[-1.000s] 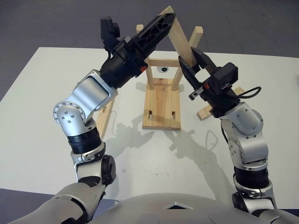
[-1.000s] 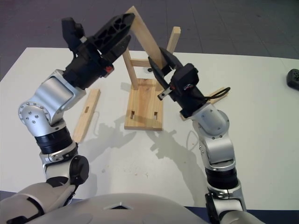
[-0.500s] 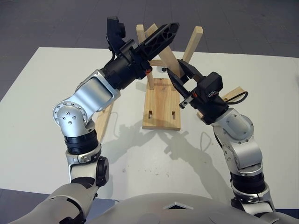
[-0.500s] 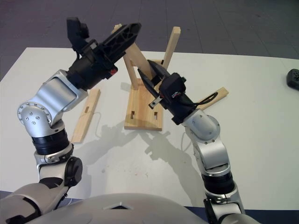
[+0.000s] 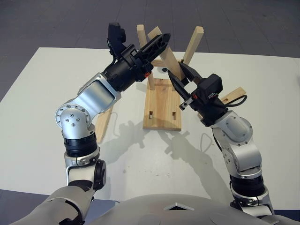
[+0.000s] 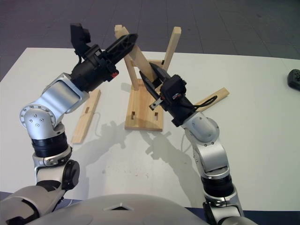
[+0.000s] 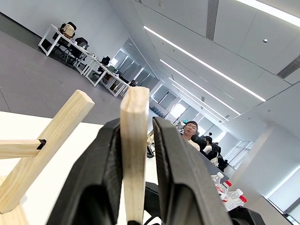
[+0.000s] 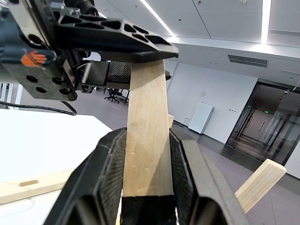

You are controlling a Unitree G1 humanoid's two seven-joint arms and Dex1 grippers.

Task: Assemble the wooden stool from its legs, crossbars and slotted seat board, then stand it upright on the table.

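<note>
Hiding leg's (image 5: pixel 169 55) lower end, right gripper (image 5: pixel 176 71)

1. The white tabletop (image 5: pixel 42 93) carries all the parts.
2. The slotted seat board (image 5: pixel 161 101) lies flat at centre.
3. A loose slotted wooden bar (image 6: pixel 86 115) lies flat to the left of it.
4. A second wooden bar (image 6: pixel 218 95) lies angled to the right.
5. A dark device (image 6: pixel 295 78) sits at the far right edge.
</note>
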